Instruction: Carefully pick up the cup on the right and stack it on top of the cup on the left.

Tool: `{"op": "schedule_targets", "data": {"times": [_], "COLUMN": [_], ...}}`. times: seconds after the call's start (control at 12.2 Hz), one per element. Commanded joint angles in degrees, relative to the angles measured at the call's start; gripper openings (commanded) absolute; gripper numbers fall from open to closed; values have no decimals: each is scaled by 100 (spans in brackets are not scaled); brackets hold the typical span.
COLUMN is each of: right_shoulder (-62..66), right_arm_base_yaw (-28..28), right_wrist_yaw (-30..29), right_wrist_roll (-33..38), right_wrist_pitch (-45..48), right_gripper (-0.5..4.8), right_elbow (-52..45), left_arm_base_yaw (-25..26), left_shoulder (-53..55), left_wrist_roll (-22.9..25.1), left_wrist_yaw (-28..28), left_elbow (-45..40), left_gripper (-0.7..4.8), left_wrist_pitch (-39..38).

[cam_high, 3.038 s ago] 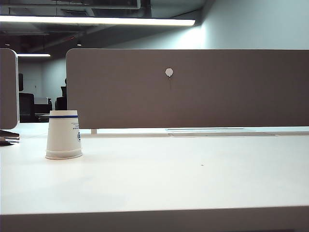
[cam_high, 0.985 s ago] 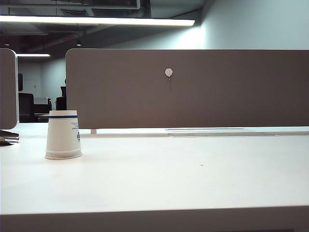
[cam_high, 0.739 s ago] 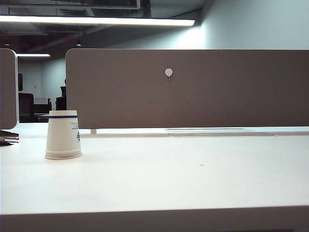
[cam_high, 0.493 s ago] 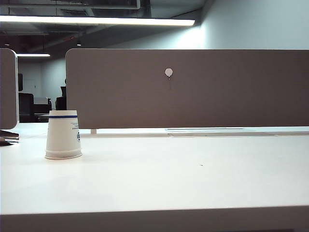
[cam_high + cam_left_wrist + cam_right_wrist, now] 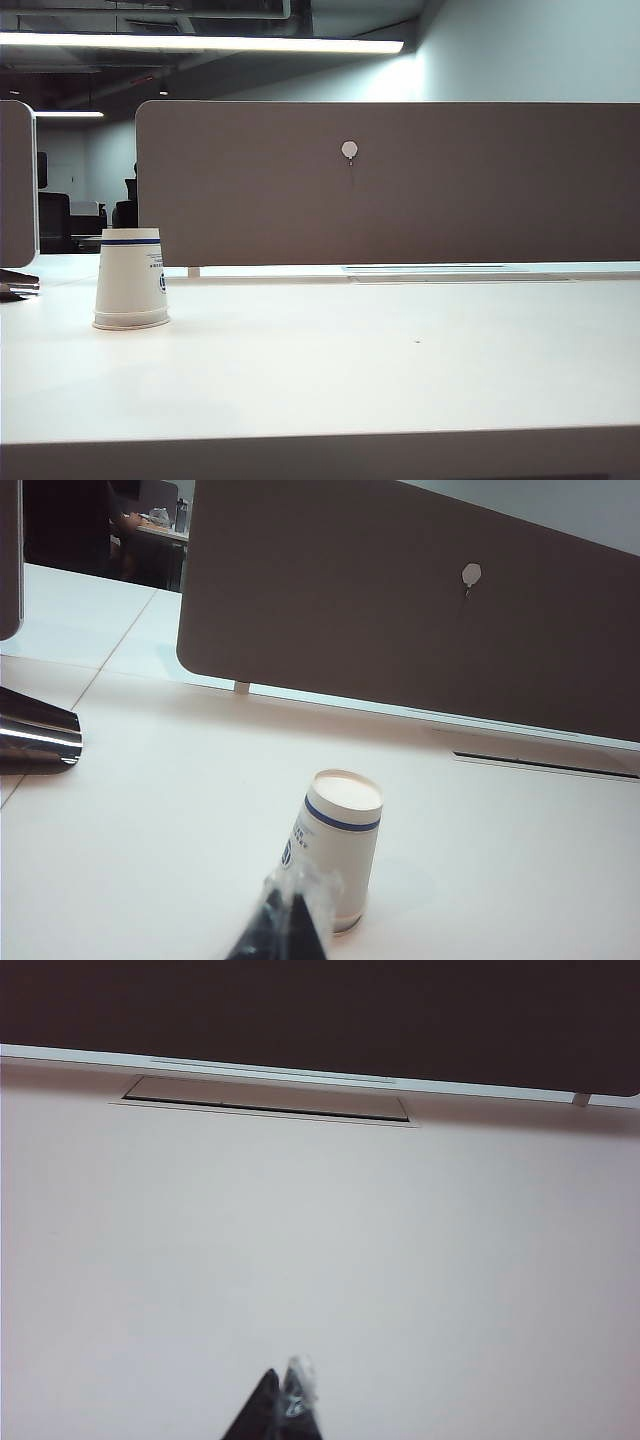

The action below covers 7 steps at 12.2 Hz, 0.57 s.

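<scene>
**Nothing shifted on the table; both grippers pressed closed and empty**

We see a stack of two nested paper cups (image 5: 131, 278) standing upside down near the left edge of the white table (image 5: 380, 370), in front of the left end of the grey divider panel (image 5: 400, 185). It is white with a blue band near its upturned base. Held against the earlier exterior pictures, the stack sits in the same spot and the table surface looks unchanged; we find no difference between them.

In the left wrist view the left gripper (image 5: 285, 930) shows as a dark point with its fingers pressed together, holding nothing. Its tip overlaps the stack (image 5: 335, 847) in that picture, but we cannot tell whether they touch. A shiny metal object (image 5: 35, 742) lies at the table's left edge.

In the right wrist view the right gripper (image 5: 280, 1410) is likewise pinched together and empty, above bare table (image 5: 320, 1260), facing a cable slot (image 5: 265, 1099) along the far edge below the divider.
</scene>
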Motion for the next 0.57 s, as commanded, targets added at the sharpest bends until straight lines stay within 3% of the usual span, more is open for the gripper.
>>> {"op": "schedule_targets", "data": {"times": [0.08,0.16,0.25,0.33,0.57], "right_shoulder": [-9,-9,-9,-9,-9], "right_arm_base_yaw": [0,0,0,0,0], "right_wrist_yaw": [-33,-31,-33,-33,-33], "right_wrist_roll": [22,22,22,22,22], "right_wrist_pitch": [103,103,103,103,103], "right_gripper": [-4,-5,-4,-4,-4], "right_elbow": [-24,-24,-24,-24,-24], "left_arm_base_yaw": [2,2,4,4,28], "left_shoulder": [0,0,0,0,0], "left_wrist_roll": [2,4,413,509,1172], "left_wrist_yaw": [28,28,-632,-837,-1178], "left_elbow": [15,15,7,7,7], "left_gripper": [-6,-6,-6,-6,-5], "left_wrist_pitch": [98,87,-136,-142,-192]}}
